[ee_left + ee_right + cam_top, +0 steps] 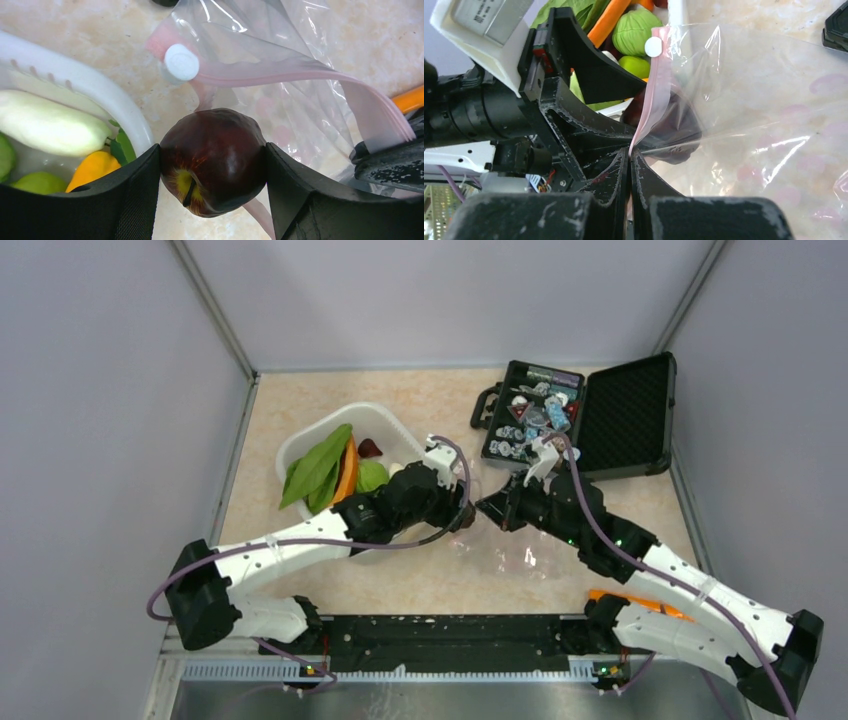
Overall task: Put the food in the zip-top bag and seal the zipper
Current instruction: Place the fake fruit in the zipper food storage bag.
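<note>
Top: your left fingers (463, 516) and right fingers (493, 508) meet at the bag (515, 558) mouth well above the tabletop (400, 582), beside the tub (300, 445) | Left wrist: left fingers clamp the purple piece (213, 161) just before the open zipper (280, 75); radish (50, 130) lies in the tub | Right wrist: right fingers closed tight, pinching the zipper edge.

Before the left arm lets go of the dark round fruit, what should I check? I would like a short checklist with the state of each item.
1. Dark round piece gripped between left jaws: ok.
2. Right jaws shut on the zipper edge: ok.
3. Zip-top bag mouth open: ok.
4. Piece fully past the zipper: cannot tell.
5. Piece clear of white tub: ok.
</note>
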Controlling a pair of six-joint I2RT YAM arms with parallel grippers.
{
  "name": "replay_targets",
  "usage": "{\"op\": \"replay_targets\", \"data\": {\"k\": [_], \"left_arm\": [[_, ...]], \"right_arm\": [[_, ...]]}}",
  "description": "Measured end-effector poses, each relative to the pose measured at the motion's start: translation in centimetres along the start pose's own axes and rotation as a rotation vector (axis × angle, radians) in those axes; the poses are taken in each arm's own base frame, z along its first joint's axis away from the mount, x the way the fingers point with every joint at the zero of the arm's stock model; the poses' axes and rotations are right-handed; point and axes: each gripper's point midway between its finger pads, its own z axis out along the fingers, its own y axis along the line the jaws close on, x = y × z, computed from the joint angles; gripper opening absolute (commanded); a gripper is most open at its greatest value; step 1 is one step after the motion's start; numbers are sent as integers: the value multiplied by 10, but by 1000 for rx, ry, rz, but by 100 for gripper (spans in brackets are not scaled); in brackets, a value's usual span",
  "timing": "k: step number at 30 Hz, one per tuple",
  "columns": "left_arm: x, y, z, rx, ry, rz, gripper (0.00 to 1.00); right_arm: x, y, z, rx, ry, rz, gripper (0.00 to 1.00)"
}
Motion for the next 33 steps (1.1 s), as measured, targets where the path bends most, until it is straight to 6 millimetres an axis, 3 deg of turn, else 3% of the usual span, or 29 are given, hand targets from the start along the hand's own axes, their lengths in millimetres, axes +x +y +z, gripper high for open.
{"op": "replay_targets", "data": {"k": [8, 12, 15, 27, 33], "left_arm": [[-19, -4, -8, -26, -49, 4, 34], [-34, -22, -16, 77, -129, -40, 35], [-38, -22, -22, 105, -177, -77, 36], [-35, -26, -20, 171, -191, -143, 38], [-13, -39, -10, 256, -120, -133, 35]], "right_arm": [[-8, 1, -2, 1, -44, 44, 0], [1, -4, 4, 6, -44, 76, 0], [11, -11, 5, 18, -42, 110, 0], [8, -9, 0, 1, -71, 142, 0], [0, -4, -8, -16, -94, 145, 0]]}}
